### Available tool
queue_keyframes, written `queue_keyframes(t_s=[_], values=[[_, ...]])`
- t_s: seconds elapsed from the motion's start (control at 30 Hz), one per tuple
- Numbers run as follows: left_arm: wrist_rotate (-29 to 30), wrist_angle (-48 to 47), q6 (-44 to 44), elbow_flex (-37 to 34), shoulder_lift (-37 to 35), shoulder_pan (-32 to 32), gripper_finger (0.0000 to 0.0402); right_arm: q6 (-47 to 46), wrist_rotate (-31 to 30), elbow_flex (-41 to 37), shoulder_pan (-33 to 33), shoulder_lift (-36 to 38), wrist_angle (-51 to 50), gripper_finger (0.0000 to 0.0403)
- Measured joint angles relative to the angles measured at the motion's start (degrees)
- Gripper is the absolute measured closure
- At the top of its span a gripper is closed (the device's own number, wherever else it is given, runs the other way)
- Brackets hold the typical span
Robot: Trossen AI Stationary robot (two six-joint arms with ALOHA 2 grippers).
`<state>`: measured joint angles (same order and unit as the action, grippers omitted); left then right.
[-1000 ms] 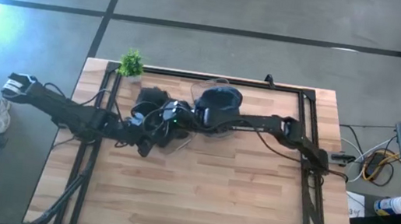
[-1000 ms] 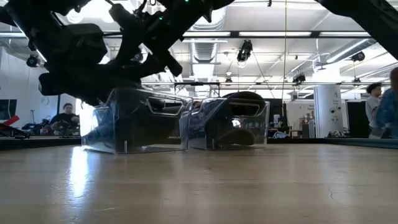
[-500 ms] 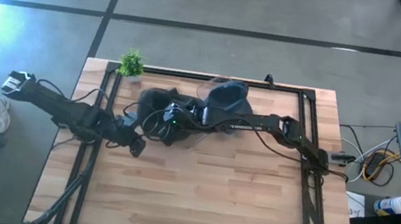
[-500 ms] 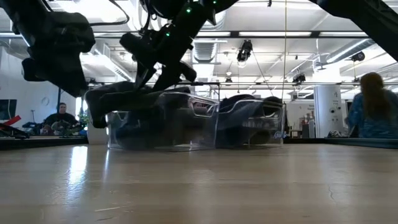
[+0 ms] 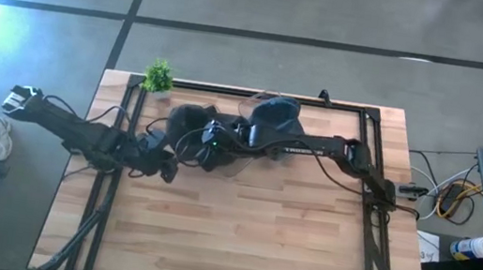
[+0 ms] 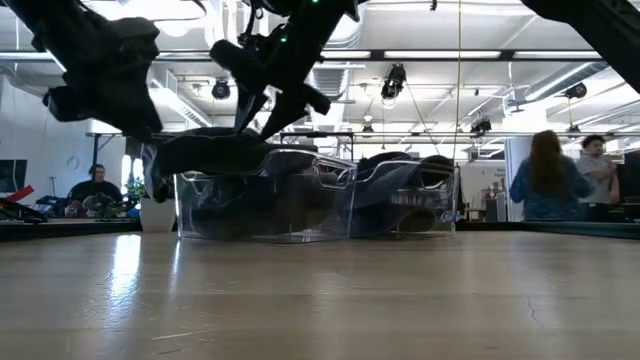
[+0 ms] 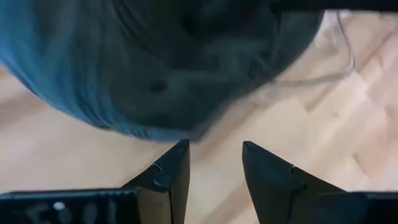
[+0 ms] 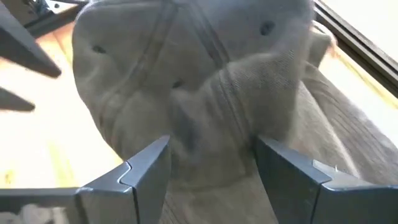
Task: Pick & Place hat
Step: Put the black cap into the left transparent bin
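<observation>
A dark grey cap [image 5: 185,120] sits at the far left of the table, on top of a clear container [image 6: 265,205]. Its crown fills the right wrist view [image 8: 186,74]. My right gripper [image 5: 210,140] reaches across from the right and is partly open at the cap [image 6: 210,152]. My left gripper [image 5: 164,168] hovers open just near and left of the cap [image 7: 174,62], touching nothing. A second dark cap [image 5: 273,116] lies in a neighbouring clear container [image 6: 405,205]. My right gripper [image 8: 211,146] holds its two fingers apart at the cap's crown cloth [image 8: 214,118], pinching nothing. It comes from the table's right, slanting down. The cap lies spread ahead of the fingers, with its underside on the left container's rim [image 6: 250,160].
A small green plant [image 5: 159,75] stands at the far left corner. A black frame [image 5: 359,109] runs along the table's edges. The near half of the wooden table [image 5: 246,240] is bare. People stand in the room beyond [image 6: 545,185].
My left gripper has risen a little beside the cap. The two clear containers have slid a little toward the far edge and the right. The grey cap, below my right gripper, now lies over the left container's top.
</observation>
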<state>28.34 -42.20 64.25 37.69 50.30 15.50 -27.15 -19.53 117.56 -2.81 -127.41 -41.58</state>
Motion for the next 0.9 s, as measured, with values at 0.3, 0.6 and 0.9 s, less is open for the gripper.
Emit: queue_keyframes(t_s=[0.3,0.6,0.9], values=[[3.98,1.08,-2.87,0.55,0.62,-0.32,0.0261,-7.96,0.28,-0.52,-0.02,7.02,-14.56,0.0177],[3.93,2.23,-3.15,0.57,1.34,-0.34,0.0261,-24.59,10.08,-20.56,-2.36,19.11,-9.31,0.0177],[3.47,2.35,-3.37,0.57,1.34,-0.34,0.0261,-34.39,11.94,-39.36,-4.24,26.79,14.55,0.0177]])
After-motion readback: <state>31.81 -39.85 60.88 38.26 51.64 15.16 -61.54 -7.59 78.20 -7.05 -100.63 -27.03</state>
